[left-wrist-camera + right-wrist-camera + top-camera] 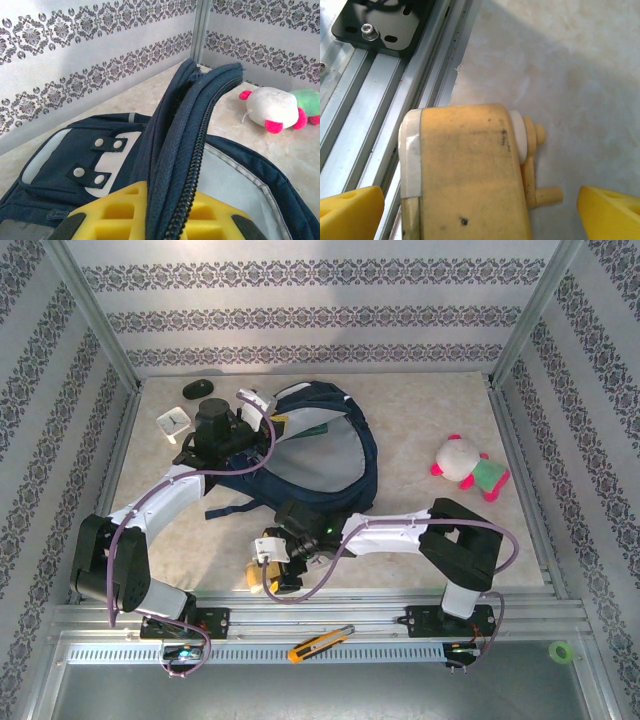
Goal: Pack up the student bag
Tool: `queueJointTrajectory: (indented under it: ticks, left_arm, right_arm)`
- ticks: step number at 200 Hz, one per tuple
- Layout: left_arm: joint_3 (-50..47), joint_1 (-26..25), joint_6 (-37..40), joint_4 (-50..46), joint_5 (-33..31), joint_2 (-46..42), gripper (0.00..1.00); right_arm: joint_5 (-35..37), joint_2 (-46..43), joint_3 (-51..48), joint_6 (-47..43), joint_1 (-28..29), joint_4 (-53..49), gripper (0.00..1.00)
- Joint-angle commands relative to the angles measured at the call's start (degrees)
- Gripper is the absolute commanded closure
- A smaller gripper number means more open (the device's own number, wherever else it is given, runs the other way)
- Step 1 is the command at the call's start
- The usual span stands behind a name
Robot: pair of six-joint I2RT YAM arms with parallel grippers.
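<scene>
**Two jaws spread around a sharpener, bag being held open**

The student bag [366, 465] is being held open mid-table by the left gripper [262, 415], whose jaws are being clamped on its zipper rim [200, 135]. Near the front rail [330, 615], the right gripper [275, 562] is being lowered with jaws wide apart. A yellow pencil sharpener [465, 170] is being straddled untouched, its long axis crossing the closing line, with the bag just beyond.
</scene>
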Motion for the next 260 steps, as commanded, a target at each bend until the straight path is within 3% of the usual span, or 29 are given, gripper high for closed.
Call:
queueJointTrajectory:
  ticks: [1,66,111,163,184,207,237,260]
  left_arm:
    - [0.9,-0.1,-0.9,-1.5,0.4,-1.4,0.99]
    - [1.1,-0.1,-0.7,-1.5,0.3,-1.0,0.99]
    - [0.8,-0.1,-1.2,-1.3,0.6,-1.2,0.99]
    - [1.1,0.0,-0.5,-1.8,0.5,-1.7,0.99]
    - [1.5,0.0,-0.6,-1.7,0.5,-1.9,0.99]
    - [1.8,0.0,-1.5,-0.5,0.5,-2.1,0.99]
    - [2.0,-0.1,-2.7,1.6,-0.4,-2.2,0.99]
    - [2.4,0.0,-3.1,2.7,-0.5,-1.8,0.98]
  right_arm:
    - [0.1,2.6,2.6,-4.0,0.4,-2.3,0.03]
    - [-2.1,6.1,4.6,-8.7,0.5,-5.7,0.12]
    - [-3.1,6.7,5.0,-9.2,0.3,-6.7,0.40]
    - [-3.3,-0.1,3.1,-6.7,-0.9,-6.7,0.50]
    - [-2.8,-6.2,0.8,0.6,-3.8,-4.4,0.50]
    - [0.8,-14.2,-3.1,14.5,-9.3,1.1,0.49]
    - [12.1,-21.7,-8.8,34.7,-17.5,9.2,0.48]
    - [24.8,-22.6,-8.2,53.8,-22.7,8.4,0.49]
